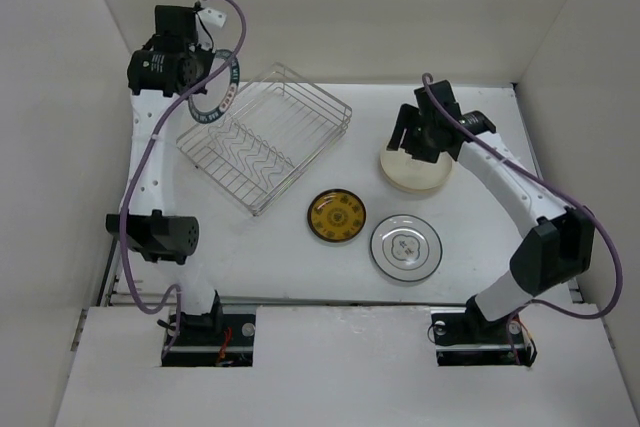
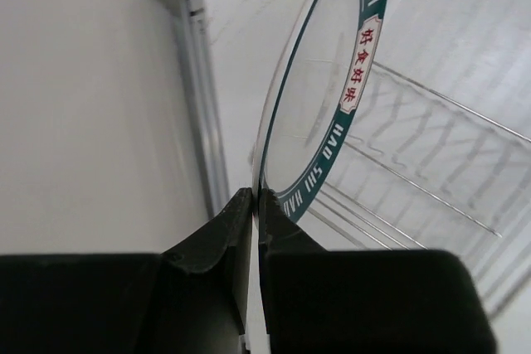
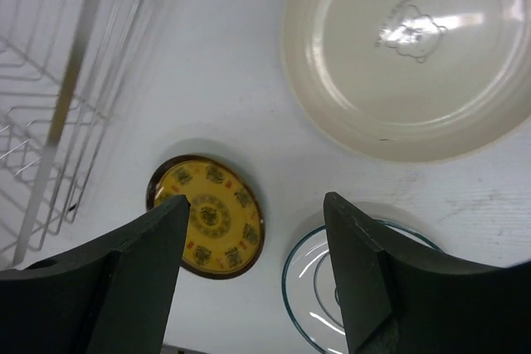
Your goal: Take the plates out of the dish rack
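While the left jaws sit up by the far-left corner of the dish rack [image 1: 265, 137], they're clamped shut on the edge of the teal-rimmed plate [image 2: 332, 97], both fingers squeezed flat against the rim. That plate stands on edge, white in the middle with a dark teal band carrying white and red lettering, and it's right over the rack's left corner. I honestly can't tell if its lower edge is touching the wires or just clear of them. The rack itself sits at an angle on the left half of the white desk [image 1: 300, 277]. The other plates are lying flat on the desk to its right. The yellow patterned plate [image 1: 336, 217] is nearest the rack, the pale plate [image 1: 405, 247] is just beside that one, and the cream plate [image 1: 410, 179] is farther back. The right jaws are spread wide with nothing between them, hanging over the cream plate.
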Tool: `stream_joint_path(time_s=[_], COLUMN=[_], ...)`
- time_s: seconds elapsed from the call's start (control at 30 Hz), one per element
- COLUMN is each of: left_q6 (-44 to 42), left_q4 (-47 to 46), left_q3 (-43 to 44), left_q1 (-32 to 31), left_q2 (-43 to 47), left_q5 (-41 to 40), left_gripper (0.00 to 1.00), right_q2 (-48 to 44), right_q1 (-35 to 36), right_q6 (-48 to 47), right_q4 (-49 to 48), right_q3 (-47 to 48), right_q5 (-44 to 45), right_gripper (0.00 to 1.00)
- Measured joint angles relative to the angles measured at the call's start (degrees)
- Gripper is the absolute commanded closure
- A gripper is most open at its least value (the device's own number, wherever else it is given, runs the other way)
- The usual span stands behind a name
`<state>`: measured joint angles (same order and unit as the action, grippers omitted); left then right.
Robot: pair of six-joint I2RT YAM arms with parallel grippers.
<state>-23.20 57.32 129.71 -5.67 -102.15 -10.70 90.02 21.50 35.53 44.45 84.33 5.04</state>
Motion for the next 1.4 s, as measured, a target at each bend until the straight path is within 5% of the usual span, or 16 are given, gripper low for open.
stream_joint_path(time_s=[0.47, 0.77, 1.0, 1.03, 1.07, 1.13, 1.4], left_q6=[-8.2, -11.0, -8.4, -8.2, -8.3, -8.0, -4.3], left_q4=[16.5, 17.3, 14.1, 13.9, 14.1, 14.4, 10.9], left_q3=[-14.1, -14.1, -14.1, -14.1, -14.1, -14.1, -19.5], left_q1=[-9.4, -11.5, -12.4, -12.5, -12.5, -13.0, -16.2], left_q2=[1.7, 2.1, 2.4, 2.4, 2.4, 2.4, 2.9], left_q5=[36.3, 41.7, 32.9, 31.4, 30.3, 28.3, 22.5], left_gripper=[1.0, 1.0, 0.99, 0.83, 0.41, 0.0, 0.0], right_q2=[-9.7, -7.4, -5.3, -5.1, -5.1, -5.2, -7.6], right_q1=[11.2, 11.3, 11.8, 11.8, 11.9, 11.9, 11.9], right_q6=[-10.1, -11.3, -11.3, -11.3, -11.3, -11.3, -11.1], right_q4=[-17.0, -22.8, -23.6, -23.6, -23.5, -23.5, -23.4], right_q3=[-4.5, -10.2, -9.0, -8.9, -8.7, -8.7, -9.1], right_q5=[-14.4, -23.4, -23.7, -23.6, -23.5, -23.0, -20.3], right_gripper=[0.08, 0.08, 0.08, 0.08, 0.08, 0.08, 0.08])
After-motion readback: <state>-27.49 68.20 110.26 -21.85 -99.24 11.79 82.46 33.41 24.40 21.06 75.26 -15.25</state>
